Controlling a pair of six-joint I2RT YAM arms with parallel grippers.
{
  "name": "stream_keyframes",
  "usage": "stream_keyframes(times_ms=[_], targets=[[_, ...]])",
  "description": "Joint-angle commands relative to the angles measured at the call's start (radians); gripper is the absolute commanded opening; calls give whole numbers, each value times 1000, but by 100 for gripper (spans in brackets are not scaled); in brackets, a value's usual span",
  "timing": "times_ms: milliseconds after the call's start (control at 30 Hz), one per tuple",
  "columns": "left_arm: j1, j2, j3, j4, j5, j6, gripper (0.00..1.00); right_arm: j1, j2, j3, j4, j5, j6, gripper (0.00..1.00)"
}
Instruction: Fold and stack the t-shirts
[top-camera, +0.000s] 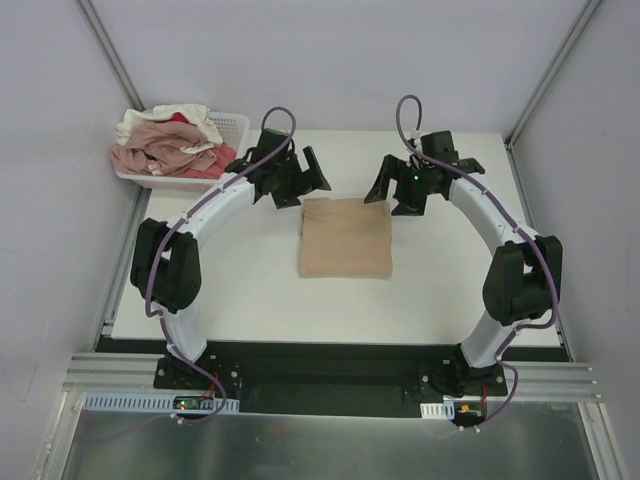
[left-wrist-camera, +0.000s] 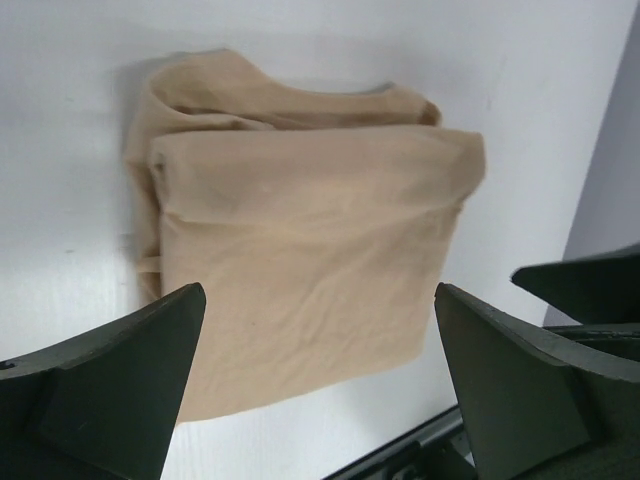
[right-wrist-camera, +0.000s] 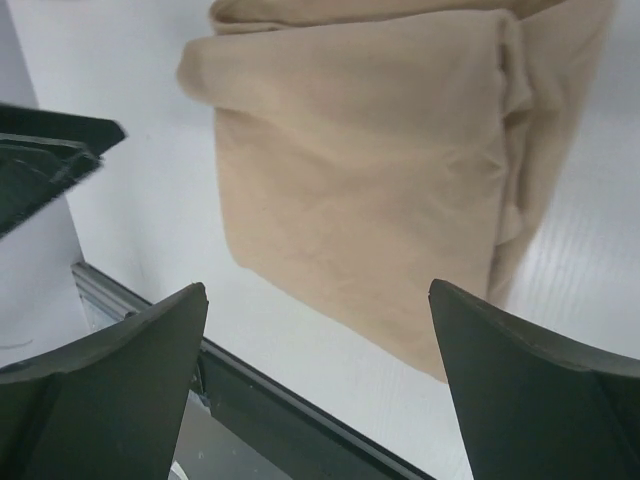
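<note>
On the side of both pincers nearest the arm bases, the tan t-shirt (top-camera: 345, 238) lies flat on the white table (top-camera: 240, 290). It is folded into a rough rectangle, and its far edge reaches toward the gap between the two. The left pincer (top-camera: 303, 188) hangs just beside the shirt's far left corner, its fingers (left-wrist-camera: 120, 390) spread wide with nothing between them. In its wrist view the folded cloth fills the space beyond the fingertips, with the doubled layers at the end away from them. The right pincer (top-camera: 393, 195) stands just beside the far right corner, its fingers (right-wrist-camera: 520, 390) likewise spread wide and empty. From its wrist the shirt shows ahead of the tips, set toward the right of that view. Whether any tip touches the cloth cannot be told. Beyond and to the left of the left pincer, a white basket (top-camera: 240, 125) holds a heap of t-shirts (top-camera: 165, 150) in pink, cream and a little red.
</note>
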Motion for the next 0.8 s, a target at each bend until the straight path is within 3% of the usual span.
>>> stream_keyframes(times_ms=[0,467,767], targets=[[-45,7,27,42,124,22,99,54,-11,-9,88,-111,2,97],[7,319,257,50,175,19,99,22,326,220,175,-101,100,97],[33,474,363,50,152,33,99,-3,490,329,220,-36,65,97]])
